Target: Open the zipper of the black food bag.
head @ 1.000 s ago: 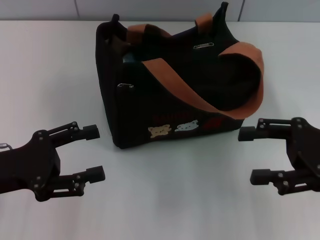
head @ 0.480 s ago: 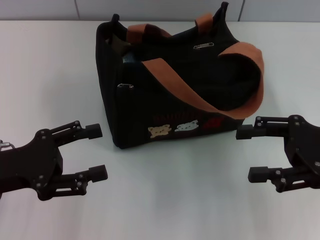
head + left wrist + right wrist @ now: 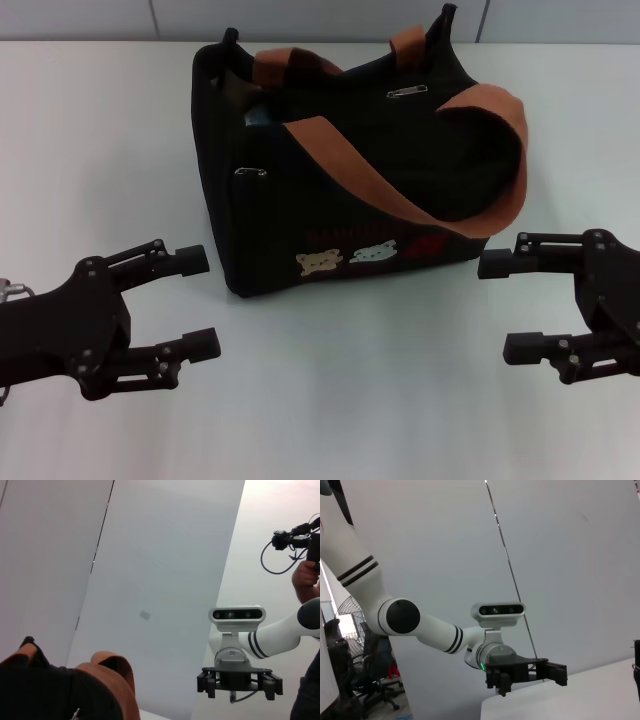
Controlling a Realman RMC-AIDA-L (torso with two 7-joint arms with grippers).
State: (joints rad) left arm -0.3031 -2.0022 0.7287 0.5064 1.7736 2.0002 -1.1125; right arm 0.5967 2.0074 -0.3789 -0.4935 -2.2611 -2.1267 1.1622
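The black food bag (image 3: 330, 200) stands upright at the middle of the white table, with orange-brown straps (image 3: 400, 205) draped over its top and bear patches on its front. Small silver pull tabs of the zipper show on the top (image 3: 407, 92) and at the left corner (image 3: 250, 171); the black track itself is hard to make out. My left gripper (image 3: 198, 302) hovers open in front of the bag's left corner, apart from it. My right gripper (image 3: 502, 306) is open beside the bag's front right corner, also clear of it. The left wrist view shows a strap (image 3: 110, 667) and the right gripper (image 3: 239, 685).
White table (image 3: 350, 400) stretches all around the bag, with a grey wall behind. The right wrist view shows the left arm's gripper (image 3: 527, 676) over the table edge. A person (image 3: 306, 577) holding a camera stands beyond the right arm.
My left gripper has crept slightly rightward toward the bag. The right gripper shifted a little left, then back. The bag has not moved.
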